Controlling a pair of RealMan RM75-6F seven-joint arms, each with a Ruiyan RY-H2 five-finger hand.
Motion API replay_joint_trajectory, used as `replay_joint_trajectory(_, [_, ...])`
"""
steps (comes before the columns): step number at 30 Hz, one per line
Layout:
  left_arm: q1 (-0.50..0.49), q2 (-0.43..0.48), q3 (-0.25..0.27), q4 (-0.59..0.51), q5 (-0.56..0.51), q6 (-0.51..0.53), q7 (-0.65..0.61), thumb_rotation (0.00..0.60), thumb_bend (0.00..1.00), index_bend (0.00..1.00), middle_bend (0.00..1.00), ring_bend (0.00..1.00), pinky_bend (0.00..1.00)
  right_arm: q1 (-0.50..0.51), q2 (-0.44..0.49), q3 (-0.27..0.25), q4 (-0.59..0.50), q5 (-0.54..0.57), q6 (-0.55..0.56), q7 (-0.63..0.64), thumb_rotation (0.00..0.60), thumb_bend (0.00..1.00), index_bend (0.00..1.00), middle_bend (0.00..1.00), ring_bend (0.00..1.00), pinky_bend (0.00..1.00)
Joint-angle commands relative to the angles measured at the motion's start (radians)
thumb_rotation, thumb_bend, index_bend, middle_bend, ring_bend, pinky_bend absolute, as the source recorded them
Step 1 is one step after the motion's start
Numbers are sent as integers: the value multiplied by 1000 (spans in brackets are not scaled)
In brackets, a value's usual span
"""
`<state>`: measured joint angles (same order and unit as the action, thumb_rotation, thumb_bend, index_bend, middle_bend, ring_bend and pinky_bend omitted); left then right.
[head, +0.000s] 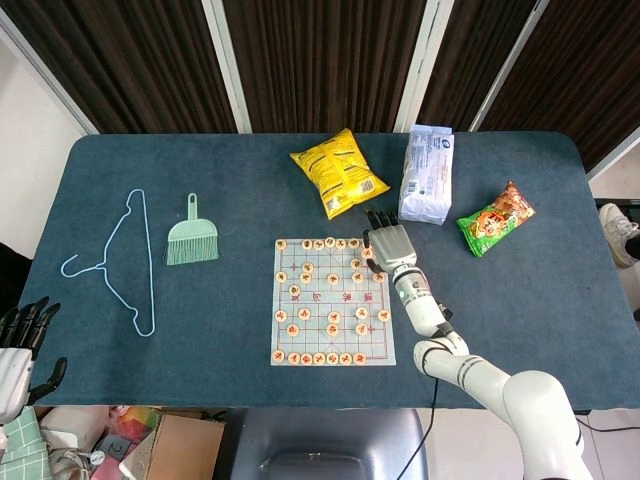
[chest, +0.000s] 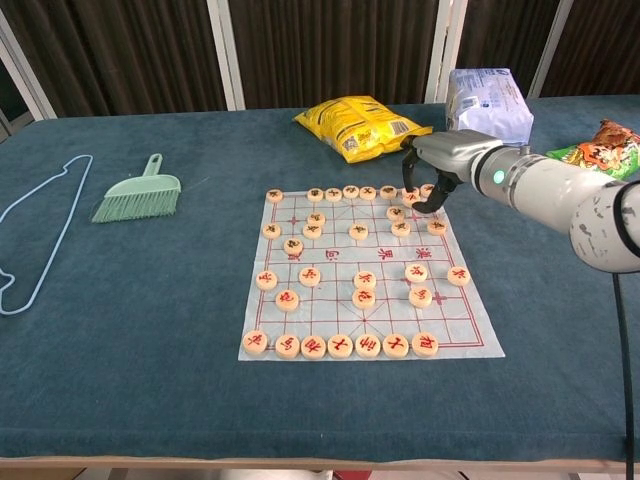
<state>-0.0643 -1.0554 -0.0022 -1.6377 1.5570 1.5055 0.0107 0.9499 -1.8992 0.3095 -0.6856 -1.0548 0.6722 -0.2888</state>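
A Chinese chess sheet (head: 345, 297) (chest: 335, 256) lies mid-table with several round wooden pieces (chest: 365, 280) on it. My right hand (head: 386, 243) (chest: 432, 168) hangs over the sheet's far right corner, fingers curled down. Its fingertips (chest: 414, 193) sit at the pieces of the back row there. Whether a piece is pinched is hidden by the fingers. My left hand (head: 20, 345) shows only in the head view, off the table's near left corner, fingers spread and holding nothing.
A yellow snack bag (head: 338, 172) (chest: 360, 125) and a white package (head: 427, 172) (chest: 488, 95) lie just beyond the right hand. A green-red snack bag (head: 495, 218) (chest: 600, 145) lies further right. A green hand brush (head: 192, 235) (chest: 140, 195) and a light blue hanger (head: 135, 260) (chest: 30, 230) lie left.
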Motion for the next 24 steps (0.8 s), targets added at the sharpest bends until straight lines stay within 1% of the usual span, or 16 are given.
replay_joint_trajectory(1, [0, 0, -1, 0, -1, 0, -1, 600, 420, 0, 0, 0, 68, 2, -4, -2, 4, 8, -4, -13, 600, 476, 645, 120, 0, 0])
replay_joint_trajectory(6, [-1, 0, 0, 1, -1, -2, -2, 600, 420, 0, 0, 0, 68, 2, 2, 2, -7, 27, -12, -32, 600, 476, 565, 120, 0, 0])
replay_joint_trajectory(9, [-2, 1, 0, 1, 1, -3, -2, 600, 420, 0, 0, 0, 68, 0, 11, 3, -22, 33, -8, -39, 600, 476, 539, 119, 0, 0])
replay_joint_trajectory(13, [-1, 1, 2, 0, 4, -2, -3, 600, 420, 0, 0, 0, 68, -8, 30, 3, -62, 33, 11, -39, 600, 476, 512, 118, 0, 0])
replay_joint_trajectory(14, [-1, 0, 2, -1, 5, -2, -2, 600, 420, 0, 0, 0, 68, -20, 44, 5, -89, 29, 34, -31, 600, 476, 508, 118, 0, 0])
replay_joint_trajectory(15, [-1, 1, 3, -1, 6, -1, -2, 600, 421, 0, 0, 0, 69, -40, 61, -8, -140, 16, 55, -28, 600, 476, 502, 118, 0, 0])
replay_joint_trajectory(18, [-1, 1, 6, -2, 13, 0, -2, 600, 420, 0, 0, 0, 69, -33, 76, -1, -153, 12, 56, -17, 600, 476, 494, 118, 0, 0])
replay_joint_trajectory(21, [-1, 2, 10, -2, 24, 3, -5, 600, 420, 0, 0, 0, 68, -67, 130, -17, -250, -32, 121, 2, 600, 477, 484, 118, 0, 0])
replay_joint_trajectory(24, [1, 3, 9, 0, 25, 10, -7, 600, 421, 0, 0, 0, 68, -138, 232, -48, -429, -105, 241, 17, 600, 477, 444, 115, 0, 0])
